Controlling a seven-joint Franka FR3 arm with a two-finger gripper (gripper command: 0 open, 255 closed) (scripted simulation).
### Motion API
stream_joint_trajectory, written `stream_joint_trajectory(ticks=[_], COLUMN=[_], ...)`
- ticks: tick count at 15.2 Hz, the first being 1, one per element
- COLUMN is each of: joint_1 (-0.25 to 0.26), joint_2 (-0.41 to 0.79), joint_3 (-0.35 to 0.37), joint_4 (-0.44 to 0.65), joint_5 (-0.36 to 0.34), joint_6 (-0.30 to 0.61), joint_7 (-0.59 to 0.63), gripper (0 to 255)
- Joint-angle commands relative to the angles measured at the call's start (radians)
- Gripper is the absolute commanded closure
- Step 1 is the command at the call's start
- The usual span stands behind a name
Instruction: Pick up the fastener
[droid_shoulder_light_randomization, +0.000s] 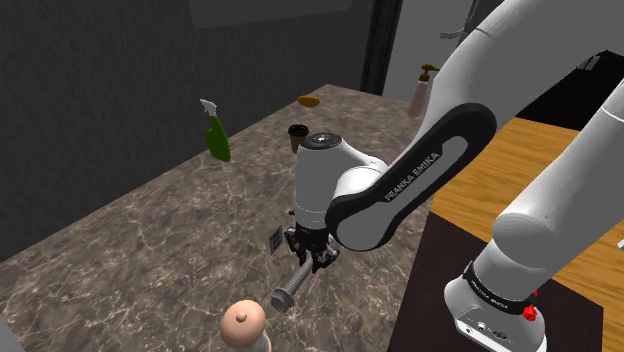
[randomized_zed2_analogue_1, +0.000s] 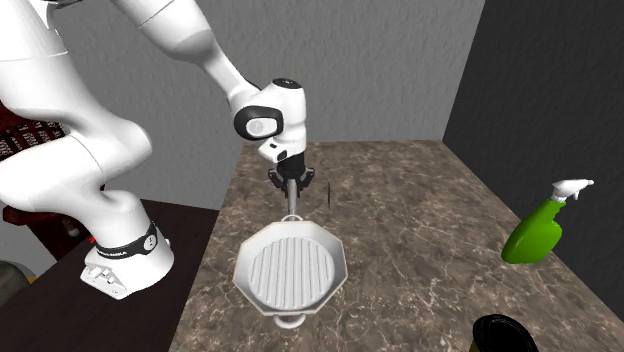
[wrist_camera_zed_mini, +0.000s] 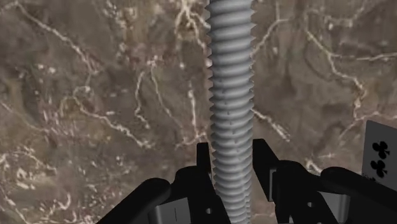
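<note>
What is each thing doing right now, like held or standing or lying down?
gripper: shut on the bolt.
bolt: clasped by its threaded shaft.
spray bottle: standing on the counter.
grill pan: sitting flat on the counter.
playing card: upright beside the gripper.

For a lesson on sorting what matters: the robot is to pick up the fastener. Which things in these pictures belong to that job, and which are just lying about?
Belongs to the job:
grey threaded bolt
gripper, shut on the bolt

Just lying about:
green spray bottle
white grill pan
playing card
</note>
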Motion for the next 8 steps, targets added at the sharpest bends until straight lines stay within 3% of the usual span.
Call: stream_joint_trajectory(ticks=[1,8], joint_1=[0.008,0.060], joint_2=[-0.045,-0.184], joint_3=[-0.003,-0.054], joint_4=[0.007,0.034], joint_5=[0.063,0.195], joint_6=[-0.038,-0.174], joint_7=[-0.045,-0.138], gripper=[255,255])
